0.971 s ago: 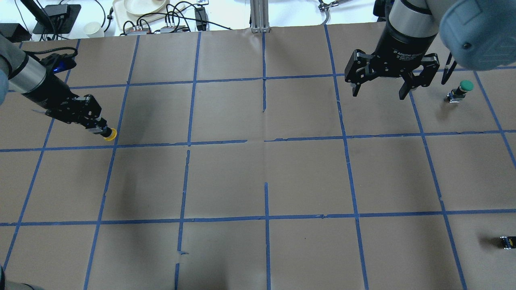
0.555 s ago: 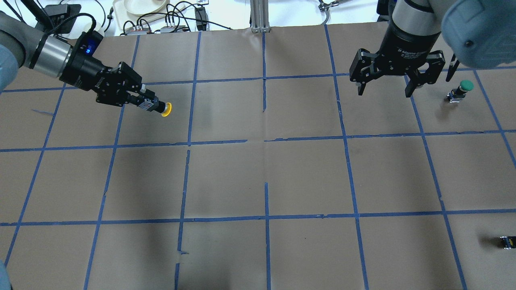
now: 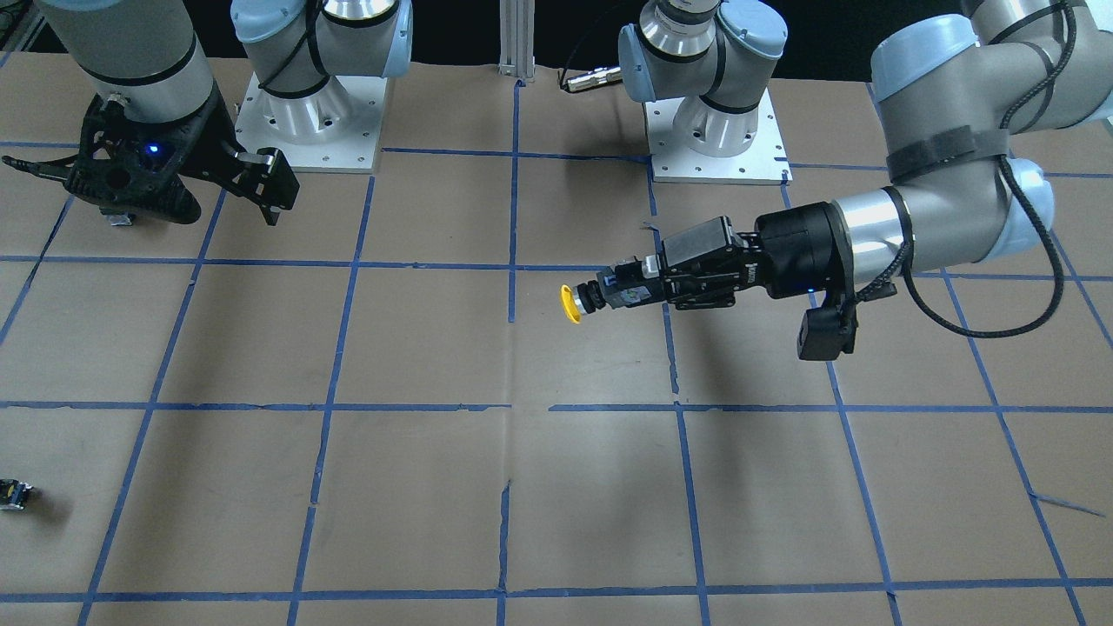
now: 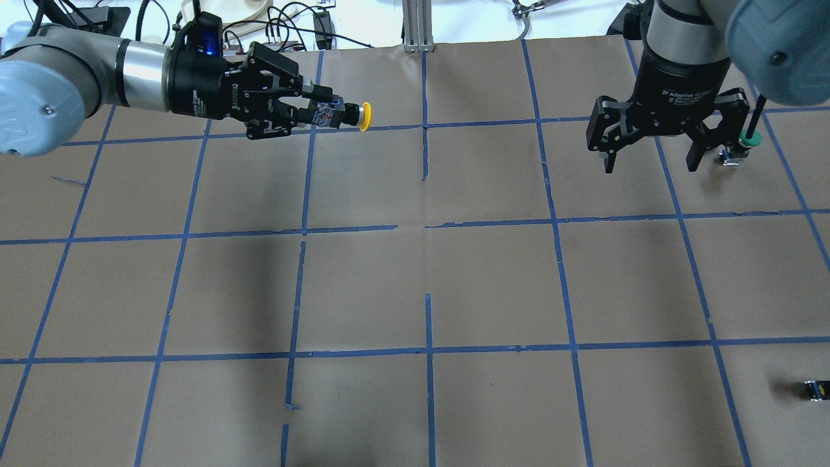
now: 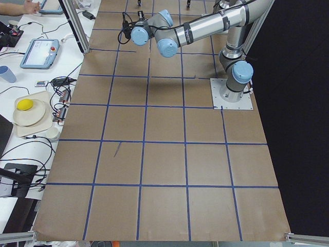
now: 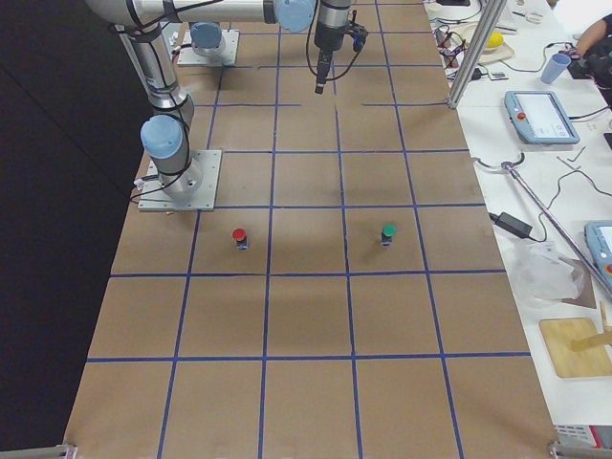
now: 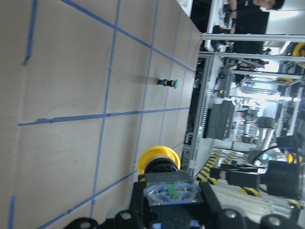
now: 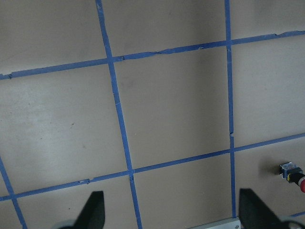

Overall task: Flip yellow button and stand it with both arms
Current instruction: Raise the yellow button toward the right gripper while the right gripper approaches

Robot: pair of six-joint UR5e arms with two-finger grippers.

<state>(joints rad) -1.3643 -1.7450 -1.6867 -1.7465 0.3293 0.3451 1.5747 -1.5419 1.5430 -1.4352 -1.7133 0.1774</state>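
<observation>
A flat table [image 4: 493, 285] under matte brown paper carries a grid of blue tape [image 4: 428, 350]. The tubular silver-grey left arm [image 4: 78, 52] reaches level above its far side. The black right gripper [image 4: 650, 162] hangs with its fingers spread wide. The black left gripper [image 4: 319, 115] is clamped on the boxy block of the round-capped yellow button [image 4: 347, 115], which is held in the air lying sideways, its cap pointing to the robot's right.

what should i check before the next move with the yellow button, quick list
1. Left gripper holds the yellow button by its block, jaws shut: ok.
2. Button is up off the table, lying level, cap pointing toward the table's middle: ok.
3. Right gripper has its jaws open with nothing between them: ok.
4. Right gripper is close enough to take the button: not ok, it hangs far off on the other side of the table.
5. Enough of the button sticks out past the left jaws for a second grip: cannot tell, only the collar and cap are free.
</observation>
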